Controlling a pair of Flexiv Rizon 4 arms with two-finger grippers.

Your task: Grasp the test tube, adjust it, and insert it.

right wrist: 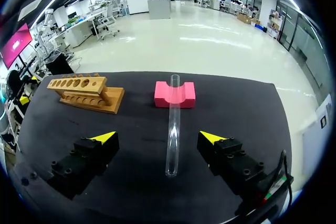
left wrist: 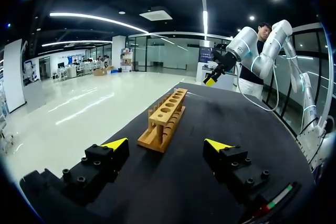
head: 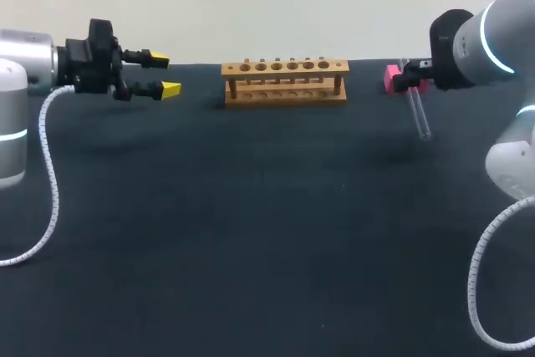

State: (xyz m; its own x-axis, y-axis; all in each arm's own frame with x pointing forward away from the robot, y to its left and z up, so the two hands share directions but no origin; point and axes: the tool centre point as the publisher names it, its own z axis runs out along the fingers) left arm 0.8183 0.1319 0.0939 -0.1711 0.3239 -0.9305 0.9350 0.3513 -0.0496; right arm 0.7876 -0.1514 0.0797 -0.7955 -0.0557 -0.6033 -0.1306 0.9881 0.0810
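1. The test tube (right wrist: 172, 129) lies slanted, 1 end in the pink block (right wrist: 175, 94), right of the rack (head: 284, 81).
2. The right gripper (right wrist: 157, 137) hovers over it, jaws wide and not touching.
3. The left gripper (head: 165, 74) hangs left of the rack, jaws wide.

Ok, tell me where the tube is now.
Head view: the tube lies on the table's right, one end resting in the pink block, right of the rack. In the right wrist view it runs between the open fingers of the right end effector.
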